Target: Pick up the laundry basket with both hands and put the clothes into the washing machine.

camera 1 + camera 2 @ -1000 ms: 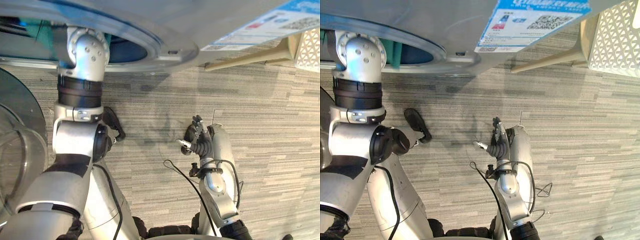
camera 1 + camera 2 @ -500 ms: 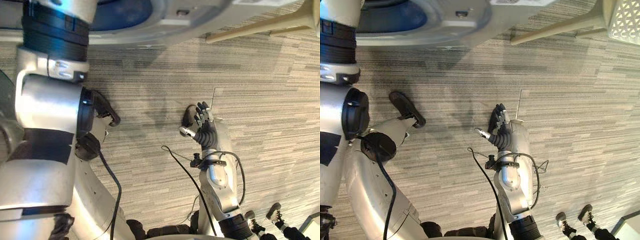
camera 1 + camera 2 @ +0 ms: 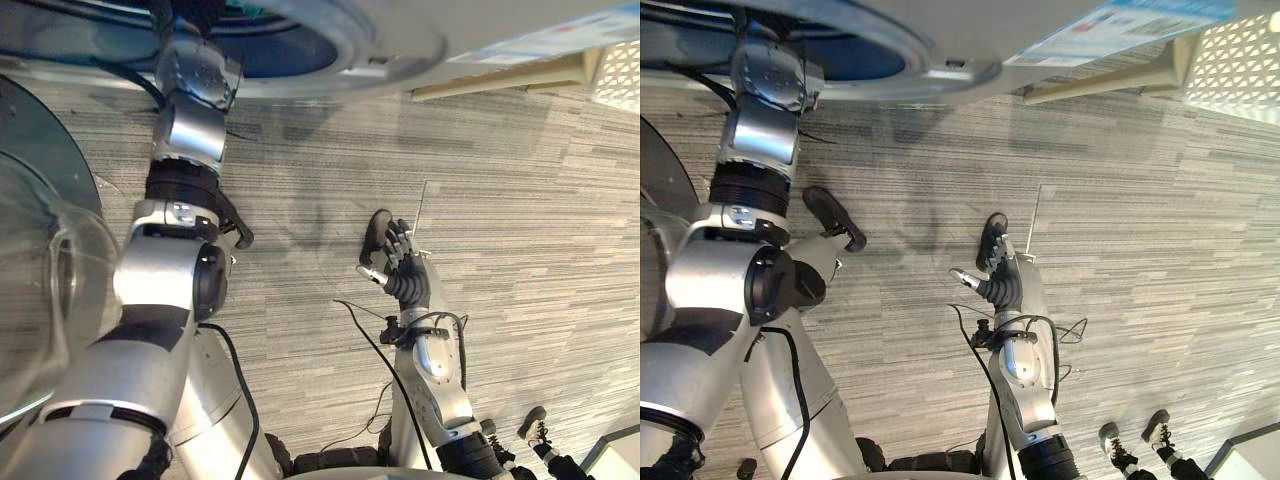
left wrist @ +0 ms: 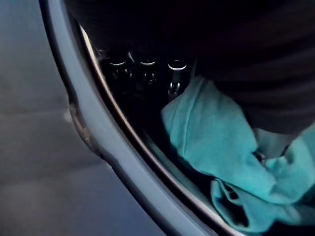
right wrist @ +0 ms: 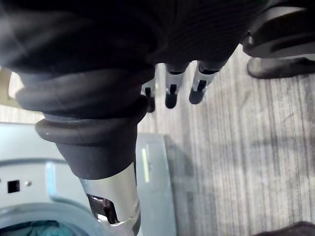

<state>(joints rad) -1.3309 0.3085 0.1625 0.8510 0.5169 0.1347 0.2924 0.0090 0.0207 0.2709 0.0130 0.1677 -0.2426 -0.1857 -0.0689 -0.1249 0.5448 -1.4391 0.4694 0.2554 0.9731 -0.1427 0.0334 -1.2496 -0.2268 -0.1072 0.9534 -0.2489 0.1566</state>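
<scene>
The washing machine (image 3: 400, 35) is pictured from above, its round glass door (image 3: 40, 300) swung open at the robot's left. Against the frame of half a second ago the whole view has shifted: the door is brought back into sight, and the left arm (image 3: 185, 140), then crowded close to the camera, is now shown stretched at length into the drum's opening. Grey striped carpet (image 3: 540, 220) is laid across the floor in front of the machine. The white lattice laundry basket (image 3: 1240, 60) is seen set down at the far right, just beside a pale wooden bar (image 3: 1100, 85). Teal clothes (image 4: 211, 142) are bunched inside the drum, just within the door rim, and the left robot hand (image 4: 147, 69) is placed right beside them; whether anything is gripped by it cannot be told. The right robot hand (image 3: 395, 265) is held over the carpet as before, released and empty, well apart from machine and basket. A person's shoes (image 3: 1157, 425) are caught at the lower right corner.
</scene>
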